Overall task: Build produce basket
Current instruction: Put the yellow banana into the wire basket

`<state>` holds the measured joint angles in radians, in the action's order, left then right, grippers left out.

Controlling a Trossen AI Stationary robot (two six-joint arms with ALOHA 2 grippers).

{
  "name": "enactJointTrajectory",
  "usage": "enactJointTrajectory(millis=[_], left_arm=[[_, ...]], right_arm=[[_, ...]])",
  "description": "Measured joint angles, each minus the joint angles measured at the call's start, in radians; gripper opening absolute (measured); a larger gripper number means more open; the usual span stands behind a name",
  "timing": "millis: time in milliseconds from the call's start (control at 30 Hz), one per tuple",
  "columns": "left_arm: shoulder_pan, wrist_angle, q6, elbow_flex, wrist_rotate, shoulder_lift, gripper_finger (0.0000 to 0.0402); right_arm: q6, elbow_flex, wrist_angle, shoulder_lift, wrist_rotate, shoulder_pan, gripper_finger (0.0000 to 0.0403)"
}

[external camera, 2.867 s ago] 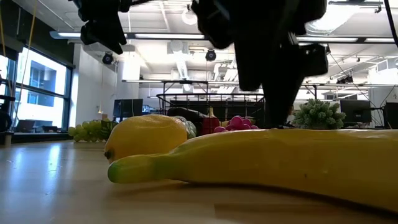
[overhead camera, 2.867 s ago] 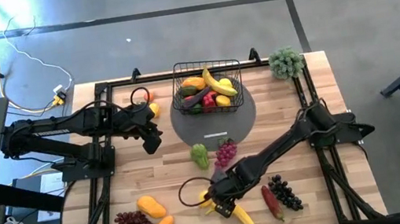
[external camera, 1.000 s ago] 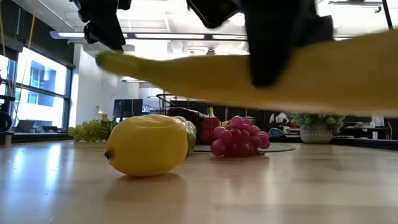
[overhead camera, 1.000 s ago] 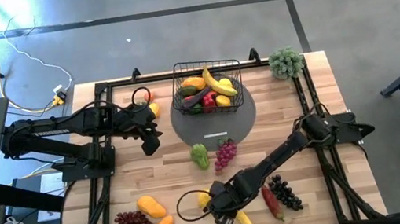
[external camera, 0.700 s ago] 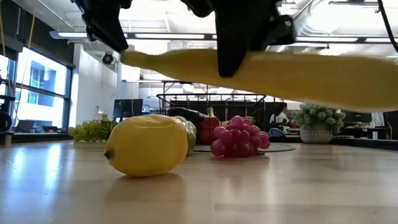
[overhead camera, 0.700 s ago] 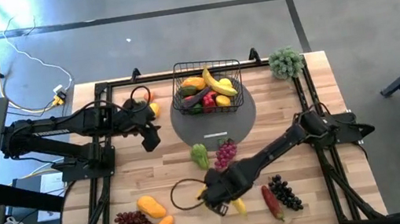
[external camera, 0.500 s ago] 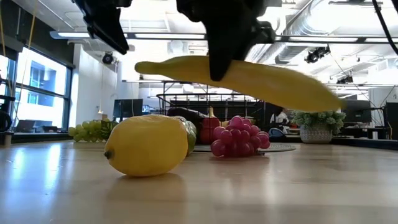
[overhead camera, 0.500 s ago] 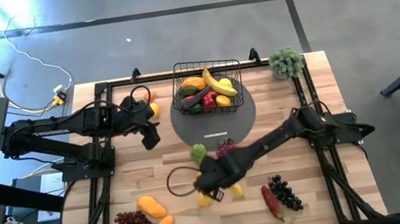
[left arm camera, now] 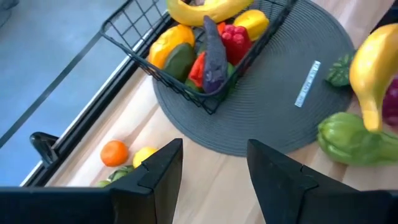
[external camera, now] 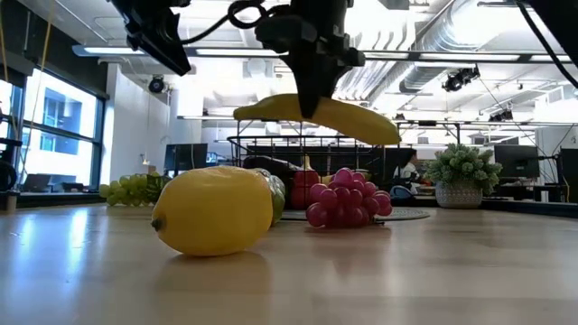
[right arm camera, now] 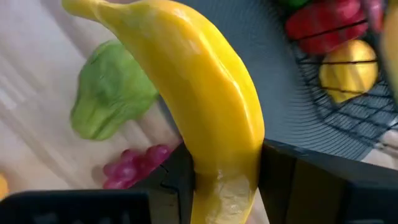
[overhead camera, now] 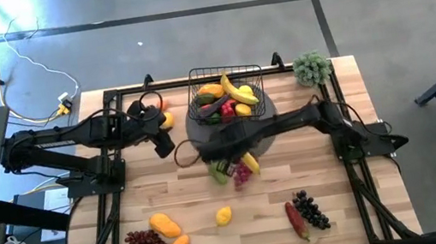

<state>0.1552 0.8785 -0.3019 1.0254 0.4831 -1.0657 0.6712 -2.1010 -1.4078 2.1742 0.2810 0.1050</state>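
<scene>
The black wire basket [overhead camera: 227, 95] stands on a grey round mat [overhead camera: 233, 137] at the far middle, with several pieces of produce in it. My right gripper [right arm camera: 227, 186] is shut on a yellow banana [external camera: 316, 113], above the mat's near edge, over a green pepper [overhead camera: 219, 171] and purple grapes [overhead camera: 243, 173]. My left gripper [left arm camera: 211, 168] hovers open left of the basket with nothing between its fingers. A lemon [overhead camera: 224, 215] lies on the table toward the near edge. My right gripper pinches the banana about mid-length [right arm camera: 227, 168] between its two fingers. The fingers [right arm camera: 177, 180] come from above, pointing steeply down, and lie across it. The banana is lifted clear of the table, roughly level, one end dipping a little.
Two orange fruits [overhead camera: 170, 233] and dark grapes [overhead camera: 145, 241] lie near left; a red pepper [overhead camera: 296, 218] and black grapes [overhead camera: 309, 208] near right. A bushy plant [overhead camera: 311, 67] stands far right. A small orange [left arm camera: 114, 152] and a lemon [left arm camera: 144, 155] sit below my left gripper.
My right gripper has carried the banana up and from near the table's near edge toward the far edge, to the basket's mat, tipping further down. The lemon has stayed on the table. My left gripper has turned a little in place.
</scene>
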Motion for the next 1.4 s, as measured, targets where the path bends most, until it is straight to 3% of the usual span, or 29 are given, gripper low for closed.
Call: enactJointTrajectory(millis=[300,633,1000,1400], left_arm=[[0.055,0.0,0.0,0.0,0.0,0.0,0.0168],[0.11,-0.003,0.004,0.001,0.0,0.0,0.0168],[0.164,-0.008,0.025,0.001,0.0,0.0,0.0168],[0.179,-0.008,0.043,0.001,-0.003,0.0,0.0168]], right_arm=[[-0.099,0.0,0.003,-0.097,0.061,-0.133,0.0103],[-0.298,0.0,0.102,-0.21,0.053,-0.309,0.0103],[-0.539,0.0,0.316,-0.316,-0.143,-0.499,0.0103],[-0.626,0.001,0.474,-0.357,-0.523,-0.691,0.0103]])
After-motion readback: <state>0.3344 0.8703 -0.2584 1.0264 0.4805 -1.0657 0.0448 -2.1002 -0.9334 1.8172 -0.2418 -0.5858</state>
